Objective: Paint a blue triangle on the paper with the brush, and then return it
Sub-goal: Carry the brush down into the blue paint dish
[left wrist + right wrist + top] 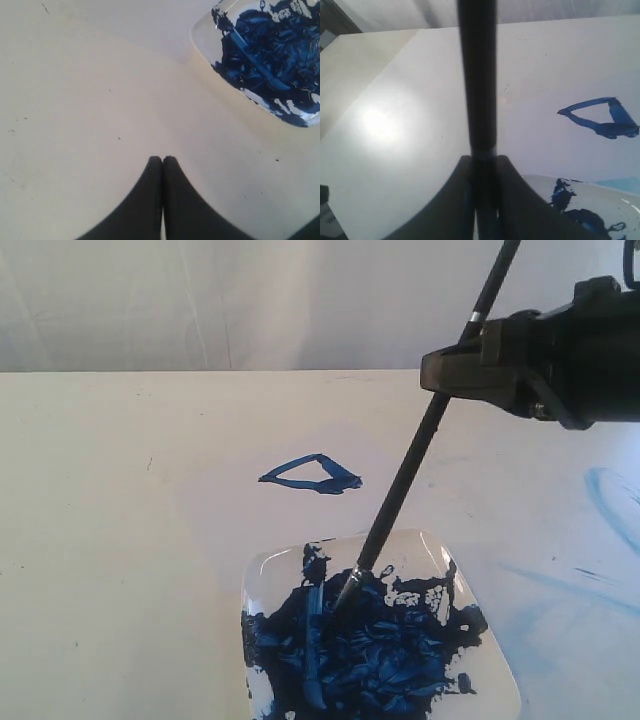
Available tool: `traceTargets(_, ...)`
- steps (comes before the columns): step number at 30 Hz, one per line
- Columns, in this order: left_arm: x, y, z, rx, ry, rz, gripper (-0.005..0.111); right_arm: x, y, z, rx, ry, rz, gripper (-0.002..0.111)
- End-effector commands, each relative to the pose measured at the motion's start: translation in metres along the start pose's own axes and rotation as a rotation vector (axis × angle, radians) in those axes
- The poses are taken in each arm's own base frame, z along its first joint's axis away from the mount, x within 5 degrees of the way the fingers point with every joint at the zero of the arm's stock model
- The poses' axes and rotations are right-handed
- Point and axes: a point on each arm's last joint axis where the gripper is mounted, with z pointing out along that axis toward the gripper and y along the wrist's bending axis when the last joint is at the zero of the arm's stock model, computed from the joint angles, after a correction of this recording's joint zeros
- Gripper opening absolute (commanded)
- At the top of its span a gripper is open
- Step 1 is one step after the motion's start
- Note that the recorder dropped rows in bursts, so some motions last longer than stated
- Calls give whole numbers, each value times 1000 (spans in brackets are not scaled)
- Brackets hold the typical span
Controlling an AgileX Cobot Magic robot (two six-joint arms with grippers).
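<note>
Left gripper (162,160): jaws pressed together, tips meeting, nothing between them. It sits over bare cream table (110,570). A corner of the plate (205,47) shows near it in the left wrist view. This gripper does not show in the exterior view.

Paper (300,515): pale sheet lying flat on the table around mid-width. Its edges are too faint to trace fully.

Blue triangle (330,483): small flattened outline in dark-blue strokes on the paper, closed on all three sides, thickest at its right corner. It lies toward the table's far edge from the plate, apart from the plate's rim.

Plate: square, glossy white, at the table's near edge and cut off by the frame there. It is mostly covered by a dark-blue paint blob (375,650).

Brush (408,478): tilted, with its handle top leaning right and toward the far edge. The bristles (345,595) are down in the paint near the plate's far rim. The silver band (478,316) sits above the grip.

Right gripper (440,378): clamped on the brush handle, one finger on either side of the shaft in the right wrist view.

Light-blue smears (610,502): on the table toward its right edge.
</note>
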Motion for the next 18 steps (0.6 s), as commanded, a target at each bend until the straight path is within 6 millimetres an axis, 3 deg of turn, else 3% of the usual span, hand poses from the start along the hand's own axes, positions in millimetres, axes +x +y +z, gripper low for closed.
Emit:
traceTargets(1, 19, -6, 8, 17, 13, -26, 0, 1, -8, -1, 75, -45, 211, 0)
traceTargets(8, 25, -7, 12, 11, -25, -40, 0, 5, -38, 5, 313, -60, 445, 0)
traceTargets(18, 25, -7, 13, 10, -28, -34, 0, 2, -83, 47, 368, 147, 596, 0)
